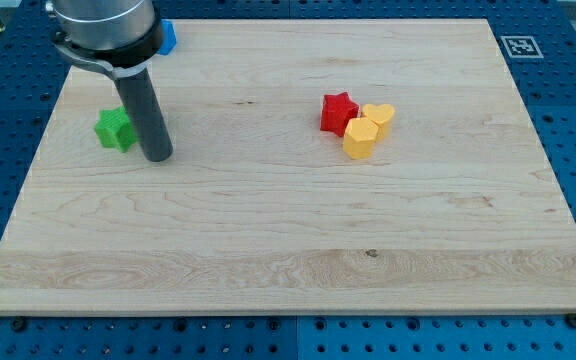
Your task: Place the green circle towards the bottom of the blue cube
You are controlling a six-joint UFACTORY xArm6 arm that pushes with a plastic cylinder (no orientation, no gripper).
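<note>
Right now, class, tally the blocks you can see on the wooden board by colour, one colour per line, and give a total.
Green: 1, the green block just left of my tip.
Blue: 1, the blue block, partly hidden behind the arm at the view's top.
Red: 1, the red star.
Yellow: 2, the yellow heart and the yellow block touching it.
Total: 5.

You are looking down at a pale wooden worktop (288, 240). My tip (157, 157) is resting near the view's left, just right of a green star-shaped block (114, 129). A blue block (168, 36) is peeking out behind the arm at the view's top. Well to the right, a red star (337, 112) is touching two yellow blocks (366, 130).
</note>
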